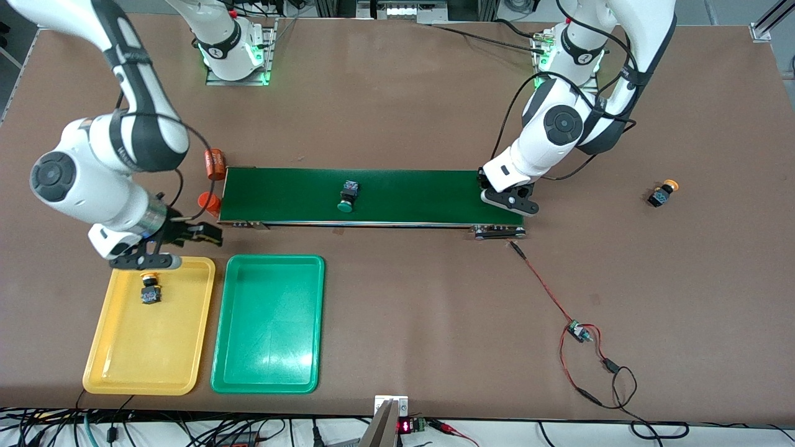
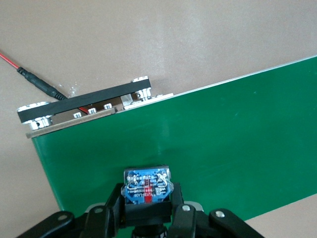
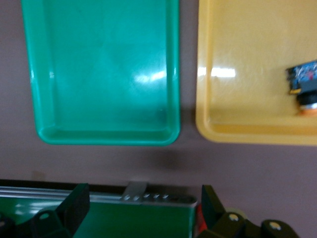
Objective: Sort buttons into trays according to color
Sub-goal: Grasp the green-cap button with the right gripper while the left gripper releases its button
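Buttons (image 1: 150, 289), no legible writing

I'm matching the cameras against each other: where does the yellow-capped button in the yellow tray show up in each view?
Front view: button lies in the yellow tray, near its conveyor-side edge.
Left wrist view: not in it.
Right wrist view: at the picture's edge, in the yellow tray.
Shared landmark: green conveyor belt.

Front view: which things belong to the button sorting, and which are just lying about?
Job: yellow tray, holding one yellow button; green tray; green button on belt; second yellow button on table; button in left tool; open right tool over yellow tray.
Lying about: orange cylinders, wired board.
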Tool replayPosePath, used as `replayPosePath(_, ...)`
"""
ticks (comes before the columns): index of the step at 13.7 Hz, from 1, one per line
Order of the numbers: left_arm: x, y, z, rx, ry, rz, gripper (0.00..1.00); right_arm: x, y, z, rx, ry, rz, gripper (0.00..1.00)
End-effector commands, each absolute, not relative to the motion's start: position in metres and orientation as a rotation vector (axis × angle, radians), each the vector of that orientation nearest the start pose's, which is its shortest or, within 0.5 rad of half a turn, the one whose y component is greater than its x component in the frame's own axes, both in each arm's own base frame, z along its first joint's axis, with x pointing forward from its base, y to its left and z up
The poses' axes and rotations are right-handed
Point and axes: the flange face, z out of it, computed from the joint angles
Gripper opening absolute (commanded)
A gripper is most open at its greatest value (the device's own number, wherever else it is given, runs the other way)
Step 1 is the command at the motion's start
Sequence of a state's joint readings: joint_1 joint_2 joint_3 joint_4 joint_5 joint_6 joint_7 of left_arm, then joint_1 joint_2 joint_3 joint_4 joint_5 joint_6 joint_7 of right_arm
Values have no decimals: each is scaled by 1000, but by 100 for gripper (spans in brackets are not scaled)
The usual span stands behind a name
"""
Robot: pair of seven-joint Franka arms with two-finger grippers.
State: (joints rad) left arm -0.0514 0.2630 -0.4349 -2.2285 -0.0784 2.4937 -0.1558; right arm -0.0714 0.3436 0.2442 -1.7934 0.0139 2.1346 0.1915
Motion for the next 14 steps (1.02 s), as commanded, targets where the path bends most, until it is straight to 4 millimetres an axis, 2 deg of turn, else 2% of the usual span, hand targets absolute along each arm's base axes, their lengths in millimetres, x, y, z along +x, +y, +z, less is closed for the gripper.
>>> replayPosePath(1, 484, -253, 267, -3283, 406, 32, 4, 611, 132, 377, -3050, 167, 82, 100)
replayPosePath(4, 484, -251, 262, -3285, 397, 42, 4, 591, 178, 369, -2996, 127, 99, 100)
replayPosePath(8, 486, -250, 258, -3288, 390, 52, 4, 559, 174, 356, -2965, 178, 33, 100)
replayPosePath(12, 489, -252, 252, -3300, 389, 38, 10, 517, 162, 362, -2986, 169, -46, 100)
replayPosePath(14, 490, -252, 250, -3299, 395, 40, 11, 512, 164, 359, -2963, 213, -30, 100)
